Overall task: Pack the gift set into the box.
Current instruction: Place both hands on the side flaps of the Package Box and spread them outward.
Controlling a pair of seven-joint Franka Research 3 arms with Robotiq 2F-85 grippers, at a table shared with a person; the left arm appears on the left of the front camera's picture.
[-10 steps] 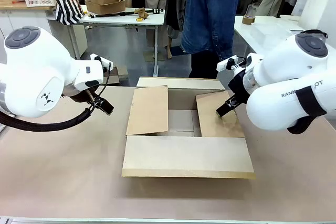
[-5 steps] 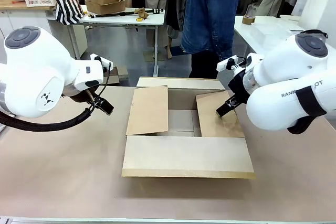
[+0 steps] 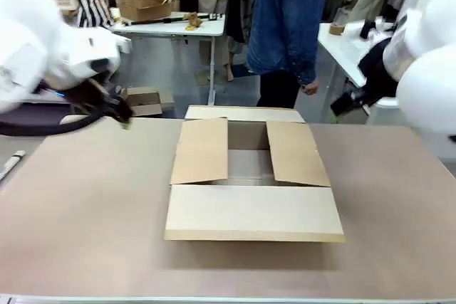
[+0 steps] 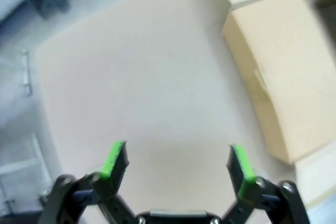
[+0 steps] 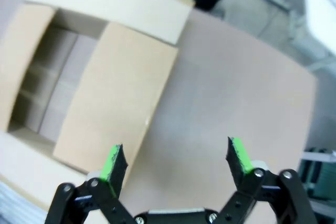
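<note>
Box (image 3: 253, 176) stands at ctr of tabletop (image 3: 85, 218), closer to the far edge than the near edge. All four flaps are open:
- Near flap: folded outward, approx. level, toward the near edge.
- Far flap: folded outward, toward the far edge.
- L and R side flaps: angled over the opening, gap btwn them.

Box floor is visible through the gap, w/ a paler strip along its middle.

L claw (image 4: 176, 153): fingers spread wide, green pads (image 4: 113, 158) apart, nothing btwn them. It hangs over bare tabletop, w/ the box off to one side of the wrist view. In the front view it is blurred, raised near the far L corner of the tabletop, well apart from the box.

R claw (image 5: 176, 153): fingers spread wide, nothing btwn them. It hangs over bare tabletop just beside the box's R side flap. In the front view it is blurred, raised near the far R corner, clear of the box.

Person (image 3: 285, 19) in a blue denim jacket stands at the far edge behind the box, one hand (image 3: 310, 89) hanging down.
</note>
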